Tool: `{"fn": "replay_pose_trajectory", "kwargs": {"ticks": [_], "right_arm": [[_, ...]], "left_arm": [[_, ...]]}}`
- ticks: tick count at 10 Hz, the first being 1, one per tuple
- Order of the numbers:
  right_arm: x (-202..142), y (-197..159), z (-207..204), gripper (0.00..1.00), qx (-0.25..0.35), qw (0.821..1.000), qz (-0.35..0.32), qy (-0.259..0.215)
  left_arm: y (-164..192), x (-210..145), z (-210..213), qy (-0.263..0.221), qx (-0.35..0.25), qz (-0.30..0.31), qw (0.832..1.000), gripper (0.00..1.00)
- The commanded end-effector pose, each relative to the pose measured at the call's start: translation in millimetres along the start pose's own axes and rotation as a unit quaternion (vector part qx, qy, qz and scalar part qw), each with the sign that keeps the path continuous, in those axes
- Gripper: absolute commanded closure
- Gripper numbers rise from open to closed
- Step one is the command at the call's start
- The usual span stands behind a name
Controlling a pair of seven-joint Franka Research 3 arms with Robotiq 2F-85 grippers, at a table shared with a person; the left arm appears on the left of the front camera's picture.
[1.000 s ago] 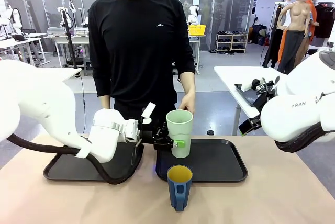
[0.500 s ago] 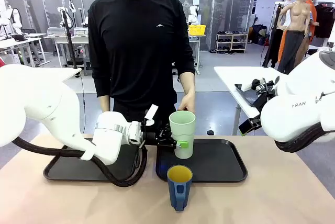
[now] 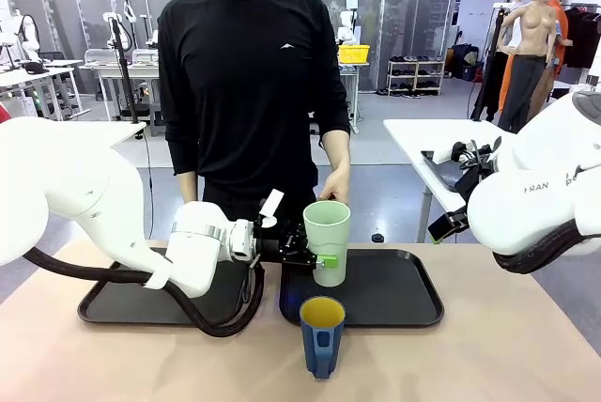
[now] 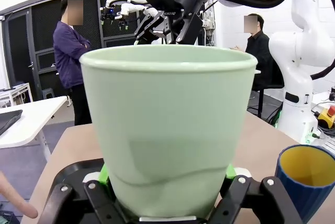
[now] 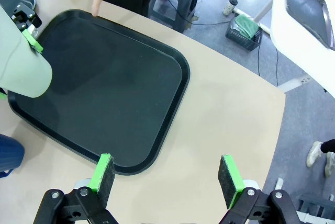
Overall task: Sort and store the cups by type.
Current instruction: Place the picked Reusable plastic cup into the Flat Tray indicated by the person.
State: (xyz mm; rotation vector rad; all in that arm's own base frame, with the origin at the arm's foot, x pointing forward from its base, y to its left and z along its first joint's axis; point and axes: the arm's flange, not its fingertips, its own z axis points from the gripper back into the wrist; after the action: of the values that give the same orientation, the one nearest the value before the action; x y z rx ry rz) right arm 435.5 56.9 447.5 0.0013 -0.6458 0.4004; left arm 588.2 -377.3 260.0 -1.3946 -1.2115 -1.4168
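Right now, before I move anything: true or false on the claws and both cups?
1. The left claw is shut on the mint tumbler. True.
2. The blue mug stands in a tray. False: it stands on the table, in front of the right tray.
3. The right claw is open and empty. True.
4. The mint tumbler lies on its side. False: it is upright.

Other items on and around your tan table (image 3: 507, 355):
Two black trays side by side, left tray (image 3: 108, 306) at 10 o'clock, right tray (image 3: 399, 297) at 1; person in black top (image 3: 249, 73) at 12; white side table (image 3: 413, 137) at 2.
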Motion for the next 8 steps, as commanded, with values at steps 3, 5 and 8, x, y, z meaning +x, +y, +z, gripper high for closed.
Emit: {"fn": "replay_pose_trajectory", "kwargs": {"ticks": [3, 5, 8], "right_arm": [[-1.5, -0.9, -0.5, 0.00, 0.002, 1.000, -0.002, -0.001], [-1.5, -0.9, -0.5, 0.00, 0.002, 1.000, -0.002, -0.001], [-1.5, -0.9, -0.5, 0.00, 0.002, 1.000, -0.002, -0.001]], "left_arm": [[22.1, -18.9, -14.1, 0.020, 0.011, -0.017, 1.000, 0.16], [32.7, -29.2, -17.3, 0.031, 0.018, -0.012, 0.999, 0.16], [44.2, -44.4, -17.5, 0.035, 0.029, 0.003, 0.999, 0.16]]}}
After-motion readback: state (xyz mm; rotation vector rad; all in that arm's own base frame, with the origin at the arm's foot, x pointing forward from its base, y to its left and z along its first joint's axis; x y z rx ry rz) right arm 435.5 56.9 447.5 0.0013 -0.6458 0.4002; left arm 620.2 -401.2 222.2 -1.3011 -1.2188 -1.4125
